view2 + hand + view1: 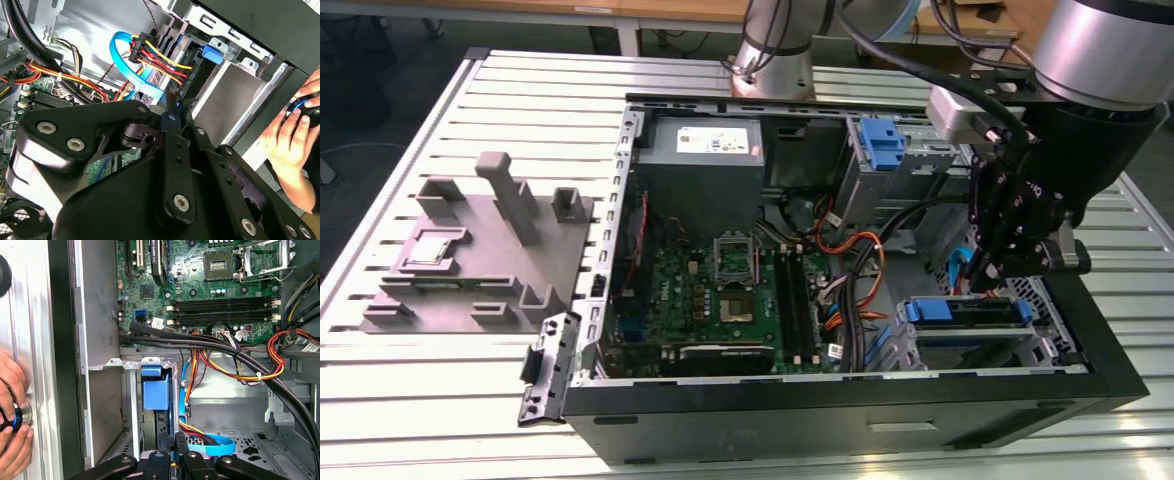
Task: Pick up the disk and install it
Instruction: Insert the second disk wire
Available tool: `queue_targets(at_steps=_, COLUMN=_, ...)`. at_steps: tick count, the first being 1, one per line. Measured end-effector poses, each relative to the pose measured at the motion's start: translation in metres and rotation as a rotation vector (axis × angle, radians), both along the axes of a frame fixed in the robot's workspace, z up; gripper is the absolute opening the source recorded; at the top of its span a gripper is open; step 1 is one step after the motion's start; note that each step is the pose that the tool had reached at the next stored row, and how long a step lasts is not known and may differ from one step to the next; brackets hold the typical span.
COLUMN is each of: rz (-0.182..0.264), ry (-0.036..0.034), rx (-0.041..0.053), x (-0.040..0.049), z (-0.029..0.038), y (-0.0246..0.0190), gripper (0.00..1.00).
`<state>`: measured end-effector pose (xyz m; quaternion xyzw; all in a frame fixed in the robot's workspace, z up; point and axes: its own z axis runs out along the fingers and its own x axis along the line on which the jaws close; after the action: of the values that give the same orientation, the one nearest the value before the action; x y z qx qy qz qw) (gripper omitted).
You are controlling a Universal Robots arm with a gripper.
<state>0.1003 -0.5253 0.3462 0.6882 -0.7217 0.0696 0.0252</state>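
Observation:
The disk (970,312) sits in the drive bay at the exterior view's right front corner of the open computer case (854,400), with its blue bracket facing up. In both wrist views its blue tab (155,390) (212,54) stands in the bay slot. My gripper (991,285) hangs just above the disk, beside the blue data cable (125,55). Its fingers (171,102) lie close together most likely with something thin between them, and the gripper (172,442) is a little off the bracket.
A grey fixture block (467,250) stands at the exterior view's left of the case. Inside are the motherboard (720,290), a grey power-supply box (707,140), a bare blue bracket (881,140) and bundles of cables (235,360). A person's hands (12,410) hold a small knob outside the case wall.

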Motion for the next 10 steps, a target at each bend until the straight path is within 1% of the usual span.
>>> queue_targets(at_steps=8, rz=0.000, ry=0.0000, rx=0.0008, x=0.0000, z=0.0000, y=0.0000, gripper=0.16)
queue_targets(at_steps=9, rz=0.000, ry=-0.0001, rx=0.0012, x=0.0000, z=0.0000, y=-0.0001, gripper=0.16)
queue_targets(at_steps=10, rz=0.000, ry=-0.0011, rx=0.0039, x=-0.0004, z=0.0001, y=-0.0003, gripper=0.16)
